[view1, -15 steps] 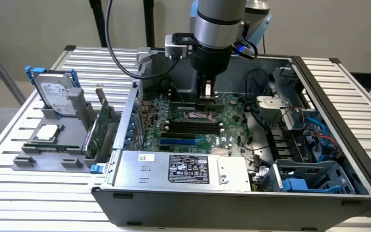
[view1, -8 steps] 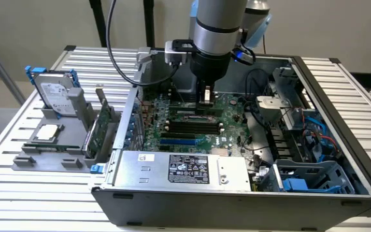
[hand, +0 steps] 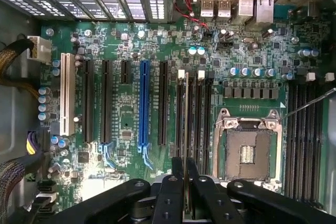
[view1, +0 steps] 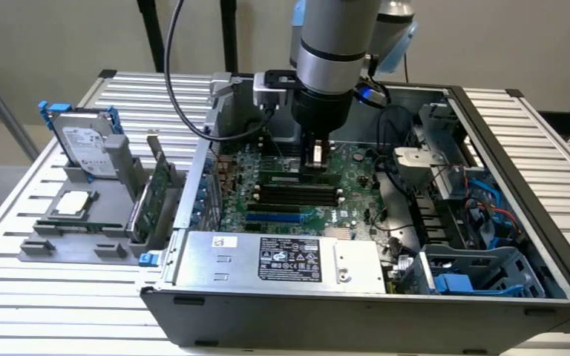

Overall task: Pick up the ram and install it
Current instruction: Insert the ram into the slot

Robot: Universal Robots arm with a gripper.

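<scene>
We see the arm reaching down into the open computer case (view1: 364, 297), which lies on its side on the slatted counter (view1: 57, 304). The jaws (view1: 315, 157) hang just above the motherboard (view1: 295, 215), over the group of black memory slots (view1: 295, 194) near the board's middle.

In the wrist view the jaws (hand: 185, 182) are clamped on the ram (hand: 186, 129), which we see edge-on as a thin pale strip running straight out from between the two black fingers (hand: 171, 192). The stick lines up along one of the black memory slots (hand: 191, 111), between the white latches at the slot ends; we cannot tell whether its lower edge is already in the slot or just above it. To one side of these slots lies the open processor socket (hand: 247, 153) with its metal frame, and to the other side stand the long expansion slots, among them a blue slot (hand: 144, 108) and a white slot (hand: 66, 93).

In the exterior view the power supply (view1: 275, 259) with its label fills the case's near corner. Outside the case, toward the exterior view's left, a grey holder (view1: 77, 248) on the counter carries a hard drive (view1: 85, 148) standing upright, a processor (view1: 72, 202) lying flat, and a green expansion card (view1: 151, 196) standing on edge
</scene>
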